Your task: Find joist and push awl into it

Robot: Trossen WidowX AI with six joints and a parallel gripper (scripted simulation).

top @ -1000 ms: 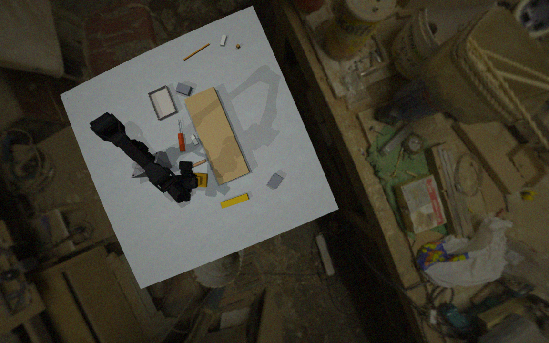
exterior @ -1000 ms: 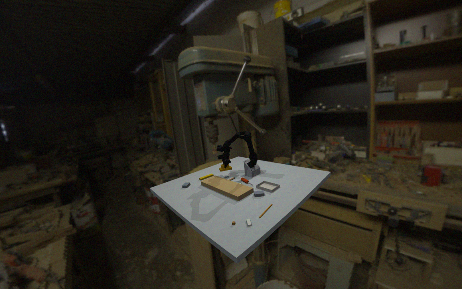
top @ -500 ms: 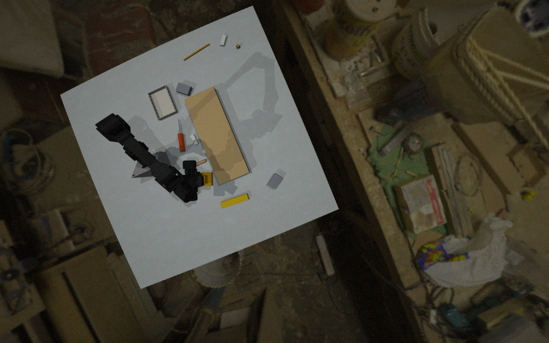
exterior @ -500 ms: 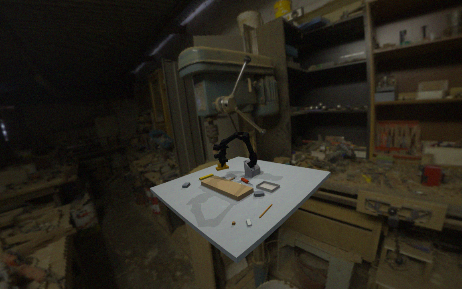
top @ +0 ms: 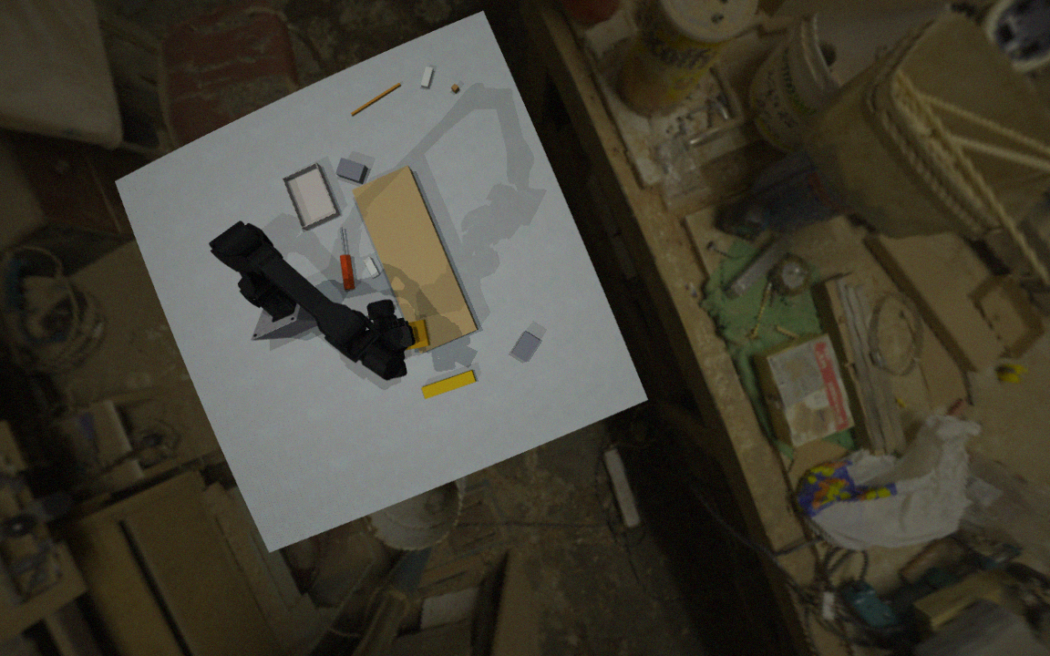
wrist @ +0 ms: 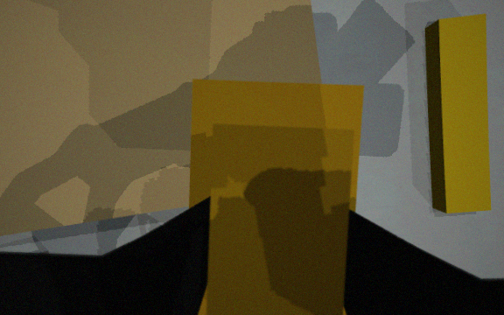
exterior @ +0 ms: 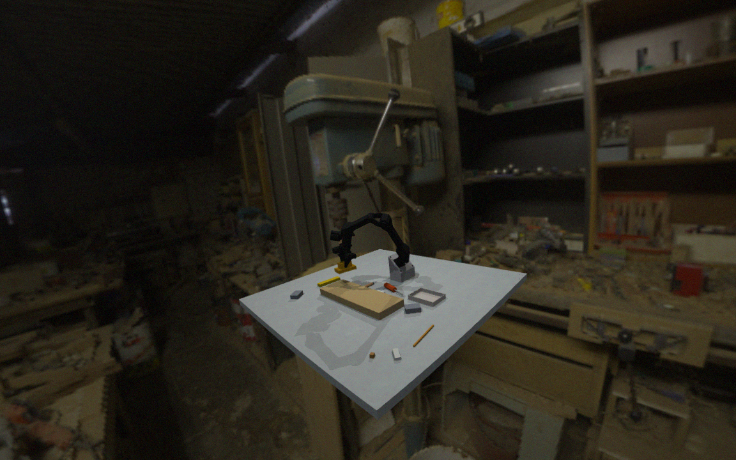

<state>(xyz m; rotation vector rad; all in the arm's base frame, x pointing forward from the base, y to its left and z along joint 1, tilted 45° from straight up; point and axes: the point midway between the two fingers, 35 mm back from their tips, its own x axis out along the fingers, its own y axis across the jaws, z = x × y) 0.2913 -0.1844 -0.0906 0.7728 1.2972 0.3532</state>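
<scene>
Arm reaching out, elbow bent; wrist angled down, fingers [top: 415, 335] [exterior: 345, 262] clamped, raised above tabletop.

Panel [top: 416, 244] [exterior: 359, 298] [wrist: 147, 52]: on the desk [top: 227, 456] [exterior: 279, 314] [wrist: 462, 245], mid-layout in the top view
Stud finder [top: 419, 333] [exterior: 345, 269] [wrist: 278, 105]: in the tool [top: 412, 334] [exterior: 345, 261] [wrist: 271, 207], over the panel's lower end
Awl [top: 346, 271] [exterior: 390, 287]: left of the panel, below the tray [top: 311, 196] [exterior: 427, 296]
Small block [top: 352, 169] [exterior: 412, 308]: between tray and panel
Bar [top: 448, 384] [exterior: 328, 282] [wrist: 464, 115]: below the panel
Pencil [top: 375, 99] [exterior: 423, 335]: above the panel
</scene>
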